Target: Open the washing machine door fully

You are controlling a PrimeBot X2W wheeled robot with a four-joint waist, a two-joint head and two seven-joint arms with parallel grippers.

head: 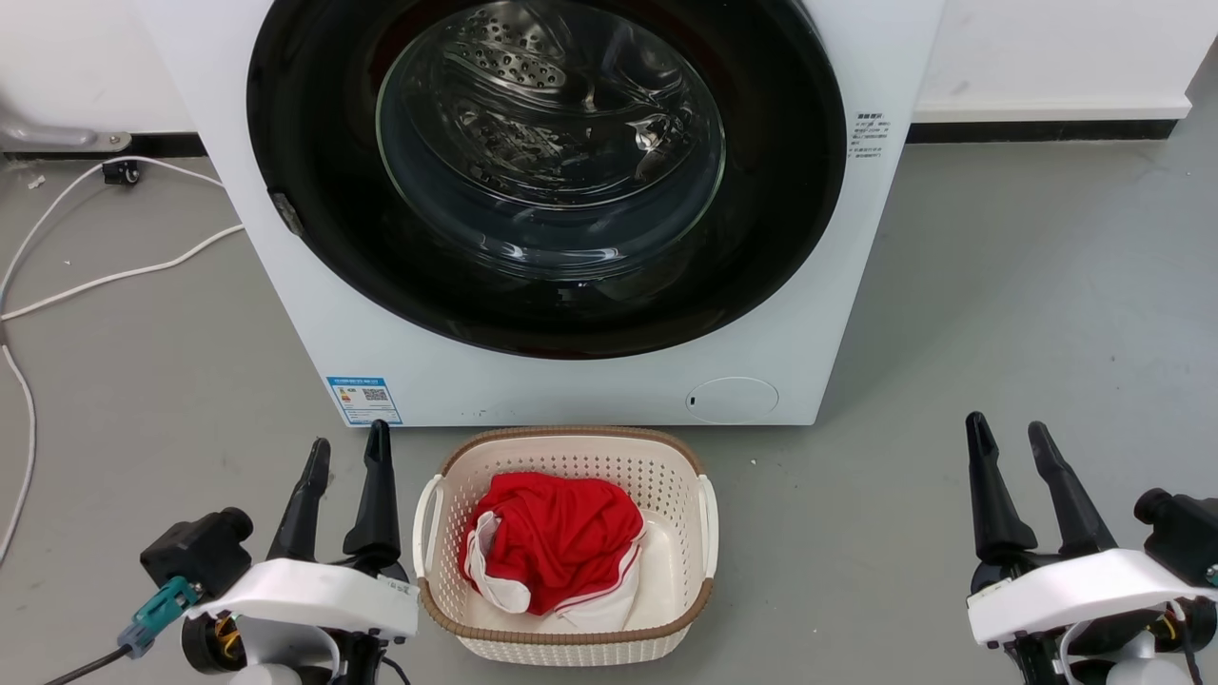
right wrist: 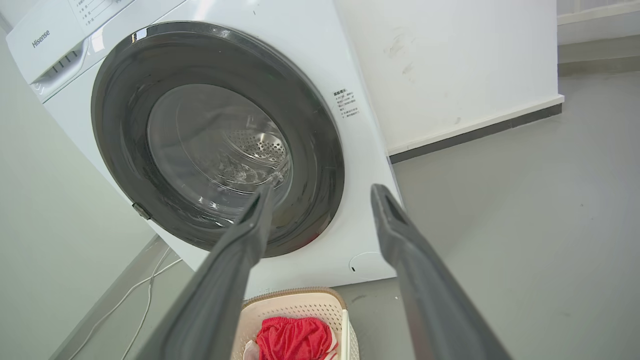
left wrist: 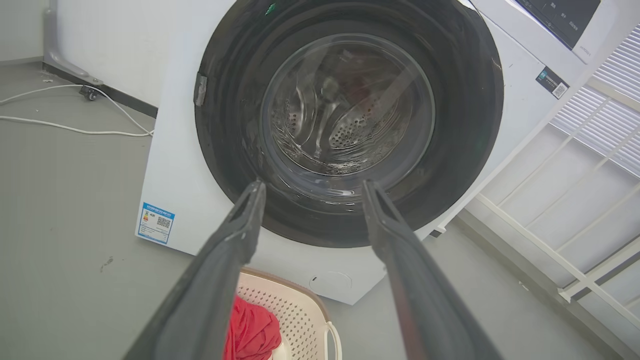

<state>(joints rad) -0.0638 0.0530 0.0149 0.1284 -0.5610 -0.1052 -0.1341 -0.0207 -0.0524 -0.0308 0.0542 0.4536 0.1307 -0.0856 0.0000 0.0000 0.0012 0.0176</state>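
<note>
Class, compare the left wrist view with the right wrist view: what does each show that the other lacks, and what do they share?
Left wrist, not right wrist: the blue label low on the machine's front and a white slatted panel beside it. Right wrist, not left wrist: the Hisense name and the drawer recess under it. Shared: the washing machine door, shut, and the basket with red cloth. Each has its own open gripper: left gripper, right gripper.

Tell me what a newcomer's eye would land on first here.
The big round black washing machine door, shut, dominates the top middle of the head view. Just below it sits a cream basket holding a red garment. The left tool and right tool are open at the lower corners, touching nothing.
</note>
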